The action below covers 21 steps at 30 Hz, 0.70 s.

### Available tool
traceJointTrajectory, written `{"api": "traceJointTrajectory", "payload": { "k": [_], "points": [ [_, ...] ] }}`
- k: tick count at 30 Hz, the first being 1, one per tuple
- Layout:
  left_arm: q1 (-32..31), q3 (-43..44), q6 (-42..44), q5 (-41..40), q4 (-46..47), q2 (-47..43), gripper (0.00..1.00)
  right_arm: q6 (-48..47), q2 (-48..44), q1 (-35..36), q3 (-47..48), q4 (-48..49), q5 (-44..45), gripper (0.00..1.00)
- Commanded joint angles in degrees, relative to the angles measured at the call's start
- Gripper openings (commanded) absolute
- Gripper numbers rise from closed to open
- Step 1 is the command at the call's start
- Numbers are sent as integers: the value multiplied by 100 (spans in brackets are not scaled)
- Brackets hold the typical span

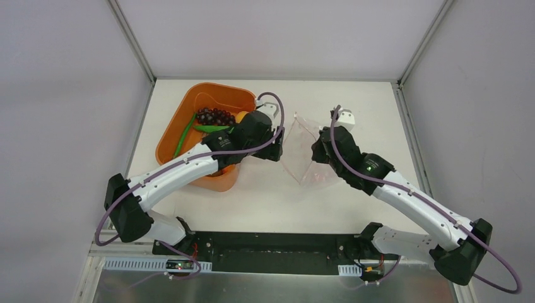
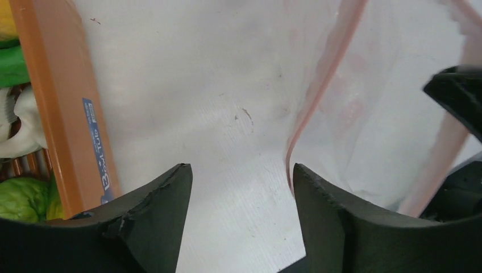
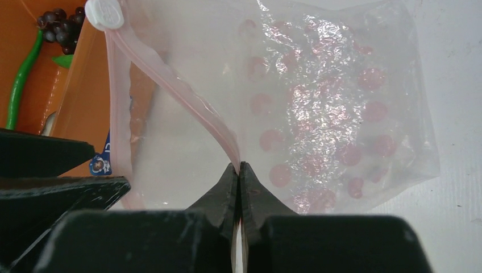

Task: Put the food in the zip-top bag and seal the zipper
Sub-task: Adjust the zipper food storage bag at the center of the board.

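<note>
At the left sits the orange basket (image 1: 169, 136) with the food (image 1: 217, 121) in it, grapes (image 3: 59, 25) and a long green pod (image 1: 183, 137) among the pieces; none of it is in the bag yet. Just right of the basket wall the left claw (image 2: 240, 170) hangs high over the table (image 2: 199, 85); its jaws stand well apart with nothing between them, and one lip of the pink zipper (image 3: 187, 102) lies just beside the inner face of its right-hand finger. The bag (image 3: 318, 102) lies between the two arms, mouth turned toward the basket, white slider (image 3: 105, 12) at the far end of the strip; the right claw (image 3: 239, 170) is pinched fully closed on the other lip and lifts it, so the mouth gapes. The step in hand looks to be readying the mouth for loading; to do it well, the right claw should hold firm and high without dragging the bag; the left should either close squarely on the near lip or lift straight up clear of it before reaching for food, since a sideways sweep could snag the strip and fold the mouth shut; pieces should go in deep, clear of the zipper.
</note>
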Motion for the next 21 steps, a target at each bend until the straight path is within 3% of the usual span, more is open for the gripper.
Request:
{"api": "traceJointTrajectory", "payload": {
  "k": [1,6,10,16,21],
  "points": [
    [34,-40,382,57,128,-742,71,68,238,-24,175,416,-142,0],
    [234,-196,602,-262,-56,-1370,80,90,434,-77,131,554,-414,0],
    [820,-515,458,-584,-60,-1832,88,91,481,-89,95,587,-467,0],
    [1960,-1087,-535,-1368,206,-2010,99,90,438,-100,49,659,-549,0],
    [2208,-1004,-1489,-1988,372,-1396,98,110,424,-108,47,654,-588,0]
  ]
}}
